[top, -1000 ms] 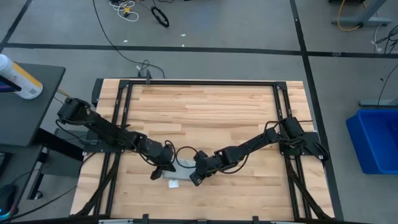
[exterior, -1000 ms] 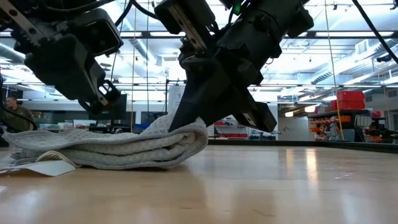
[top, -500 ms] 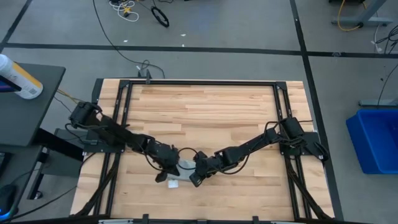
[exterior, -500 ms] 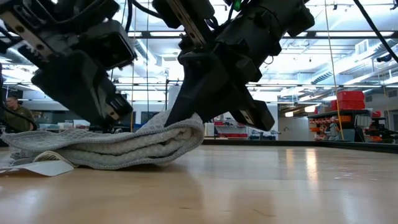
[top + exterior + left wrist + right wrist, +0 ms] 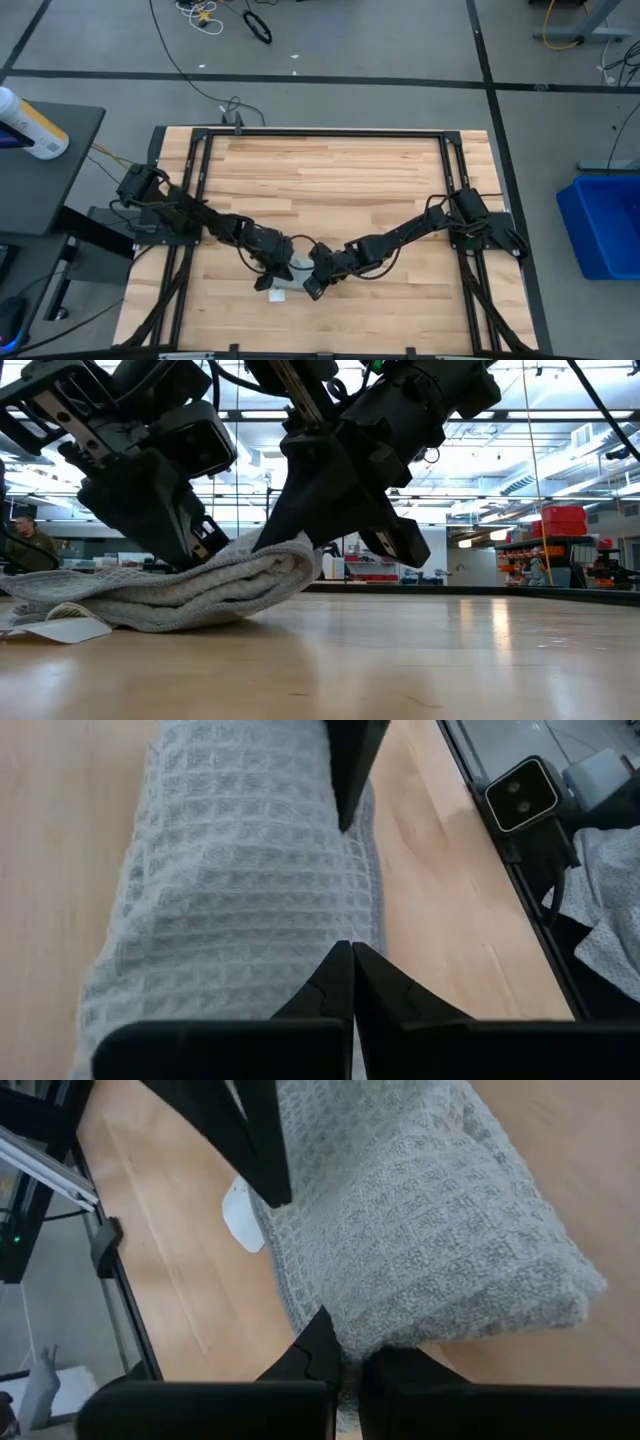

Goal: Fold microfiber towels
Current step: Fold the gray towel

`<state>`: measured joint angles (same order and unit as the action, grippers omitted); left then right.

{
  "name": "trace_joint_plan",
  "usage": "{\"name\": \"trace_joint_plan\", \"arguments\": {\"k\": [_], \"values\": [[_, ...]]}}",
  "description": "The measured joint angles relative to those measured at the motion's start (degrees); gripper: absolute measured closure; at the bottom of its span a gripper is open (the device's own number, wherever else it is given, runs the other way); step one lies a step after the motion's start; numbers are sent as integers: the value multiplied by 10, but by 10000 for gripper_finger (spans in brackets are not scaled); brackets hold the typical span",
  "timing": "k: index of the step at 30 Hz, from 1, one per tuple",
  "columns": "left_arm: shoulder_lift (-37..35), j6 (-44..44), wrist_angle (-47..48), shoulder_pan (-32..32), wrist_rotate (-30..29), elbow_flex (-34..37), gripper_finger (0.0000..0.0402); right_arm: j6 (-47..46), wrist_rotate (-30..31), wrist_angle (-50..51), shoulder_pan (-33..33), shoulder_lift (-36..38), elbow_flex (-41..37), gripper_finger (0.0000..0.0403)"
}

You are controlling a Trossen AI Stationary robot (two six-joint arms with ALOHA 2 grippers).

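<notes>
The high view shows both dark robot arms meeting near the front middle of the light wooden table [image 5: 340,170]. The soft grey-blue waffle cloth [image 5: 190,585] lies there, folded into a thick bundle, with its small white tag [image 5: 65,630] flat on the wood. The left hand [image 5: 272,270] has its fingers together, pressing on the cloth. The right hand [image 5: 312,285] is clamped on the cloth's folded edge.

Grey waffle-weave towel [image 5: 240,910] with white tag [image 5: 240,1217] on light wood table [image 5: 340,170].
</notes>
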<state>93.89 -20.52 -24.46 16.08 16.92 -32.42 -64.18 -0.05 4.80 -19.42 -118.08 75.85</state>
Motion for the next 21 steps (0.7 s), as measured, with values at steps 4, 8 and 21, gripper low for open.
{"name": "trace_joint_plan", "arguments": {"k": [4,8,21], "values": [[0,2,10,-4,7,0,401,0,0,-3,0,0,0,390],[0,3,29,-4,7,0,401,1,-1,3,0,0,0,390],[13,13,35,-17,2,0,402,2,-2,1,0,0,0,390]]}}
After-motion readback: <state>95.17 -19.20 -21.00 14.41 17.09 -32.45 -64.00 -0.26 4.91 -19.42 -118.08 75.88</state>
